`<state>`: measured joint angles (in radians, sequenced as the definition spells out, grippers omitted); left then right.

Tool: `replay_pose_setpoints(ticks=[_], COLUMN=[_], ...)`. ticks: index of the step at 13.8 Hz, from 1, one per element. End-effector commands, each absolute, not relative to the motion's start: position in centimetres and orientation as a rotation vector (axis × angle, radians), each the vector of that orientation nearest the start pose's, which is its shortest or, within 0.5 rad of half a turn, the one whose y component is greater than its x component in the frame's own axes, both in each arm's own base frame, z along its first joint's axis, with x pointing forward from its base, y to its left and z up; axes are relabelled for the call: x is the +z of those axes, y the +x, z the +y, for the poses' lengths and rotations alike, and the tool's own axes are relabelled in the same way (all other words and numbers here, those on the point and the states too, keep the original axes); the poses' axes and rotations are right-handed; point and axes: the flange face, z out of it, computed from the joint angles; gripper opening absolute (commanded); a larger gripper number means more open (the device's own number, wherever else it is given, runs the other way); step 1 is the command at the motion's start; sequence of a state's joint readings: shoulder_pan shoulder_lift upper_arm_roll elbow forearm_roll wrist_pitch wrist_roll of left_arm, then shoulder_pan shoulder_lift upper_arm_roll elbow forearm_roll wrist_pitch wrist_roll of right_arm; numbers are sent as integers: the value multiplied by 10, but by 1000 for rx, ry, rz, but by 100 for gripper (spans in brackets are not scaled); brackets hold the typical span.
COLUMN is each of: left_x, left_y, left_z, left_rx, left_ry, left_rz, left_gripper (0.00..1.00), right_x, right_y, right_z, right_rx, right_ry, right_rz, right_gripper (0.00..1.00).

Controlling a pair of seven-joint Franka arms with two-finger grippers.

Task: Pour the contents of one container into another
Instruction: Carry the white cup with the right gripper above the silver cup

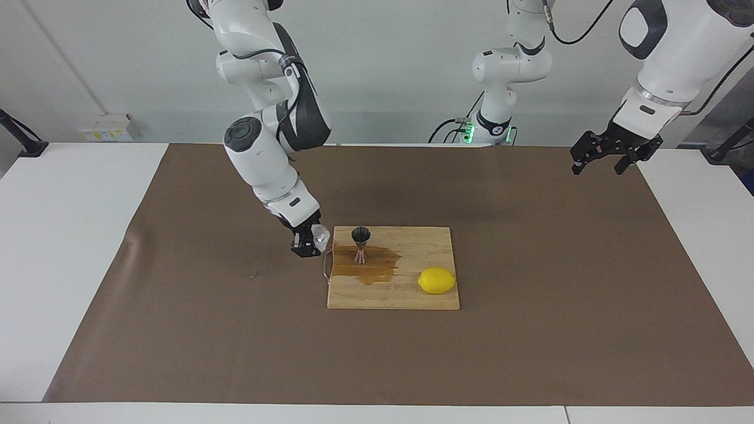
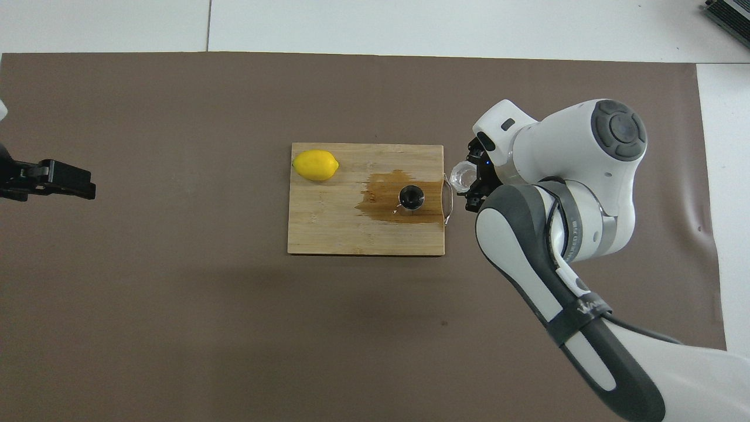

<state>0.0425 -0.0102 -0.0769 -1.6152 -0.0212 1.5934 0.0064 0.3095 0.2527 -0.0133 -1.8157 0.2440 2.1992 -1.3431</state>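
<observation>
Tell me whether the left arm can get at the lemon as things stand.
Probably yes. The left gripper hangs open and empty over the mat at its own end, and the lemon lies uncovered on the cutting board corner toward that arm, with nothing between.

I see both views evenly and brightly lit from above. Soft, broad shadows lie on the brown table cover [image 2: 176, 328], one wide band nearer to the robots than the wooden board [image 2: 351, 234]. The wet patch [image 1: 368, 268] on the board shows dark, without glare. The lemon [image 1: 436, 280] is crisp. I notice no blur and no edge bending.
</observation>
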Motion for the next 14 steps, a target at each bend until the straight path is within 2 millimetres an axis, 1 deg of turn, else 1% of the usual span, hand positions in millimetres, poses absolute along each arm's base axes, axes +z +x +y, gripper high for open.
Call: replay_pose_setpoints(ticks=[1,4,6,7,8,9,10,12,14], left_x=[613,615,615,615,615,615,615,615,616], left_y=[547,545,546,546,546,546,546,546,546], left_z=[-26,-27,-26,-28,-27,-27,-27,-27,-28], left_rx=[32,32,25,25,27,27,22,22,8], left_ry=[-3154,-3155,-3153,-3153,-3153,-3152,-3152,-3152,-3150], left_rz=[87,94,91,96,91,91,91,94,96], left_gripper=[100,100,100,100,100,100,100,100,100], right_x=[425,431,433,434,435,435,436,438,438], right_y=[604,596,592,587,585,585,582,581,579], right_z=[216,242,252,262,267,268,273,277,278], right_rx=[-298,-266,-240,-232,-227,-224,-224,-223,-232], right_ry=[-2237,-2251,-2282,-2287,-2293,-2311,-2324,-2340,-2339], right_rz=[-2136,-2230,-2278,-2305,-2326,-2330,-2340,-2381,-2390], right_gripper=[29,29,29,29,29,29,29,29,29])
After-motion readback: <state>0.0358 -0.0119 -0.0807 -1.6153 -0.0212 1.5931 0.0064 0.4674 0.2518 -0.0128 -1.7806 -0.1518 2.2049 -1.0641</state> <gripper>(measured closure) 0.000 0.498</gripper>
